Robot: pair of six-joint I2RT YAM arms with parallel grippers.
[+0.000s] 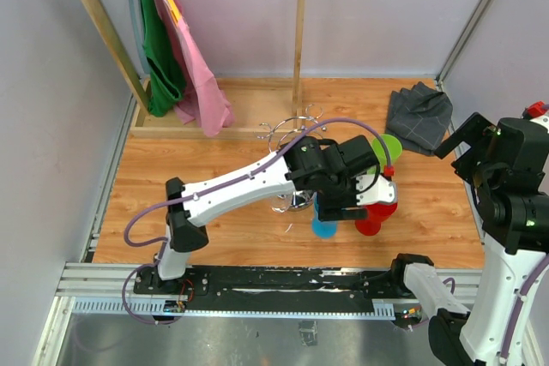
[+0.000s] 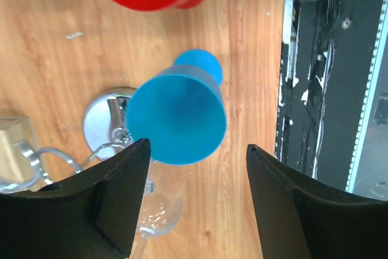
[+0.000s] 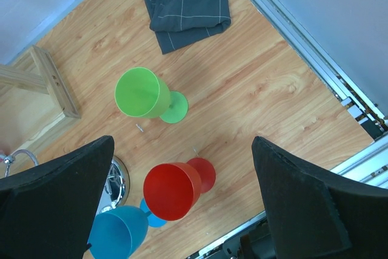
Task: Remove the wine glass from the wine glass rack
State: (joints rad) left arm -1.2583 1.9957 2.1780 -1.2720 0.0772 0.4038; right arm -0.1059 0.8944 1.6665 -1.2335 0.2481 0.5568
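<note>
The chrome wine glass rack [image 1: 292,130] stands mid-table, and its round shiny base shows in the left wrist view [image 2: 104,127]. A clear wine glass [image 2: 159,211] hangs upside down by the rack, its bowl just beside my left finger. My left gripper [image 2: 197,147] [image 1: 339,206] is open and empty, well above the table next to the rack, with a blue plastic goblet [image 2: 176,114] just beyond its fingertips. My right gripper [image 3: 182,144] is open and empty, held high at the right [image 1: 459,139].
A blue goblet [image 1: 324,227], a red goblet [image 1: 375,219] and a green goblet [image 1: 390,147] stand right of the rack. A folded grey cloth [image 1: 419,117] lies at the back right. A wooden clothes rail [image 1: 94,23] with hanging clothes stands at the back left.
</note>
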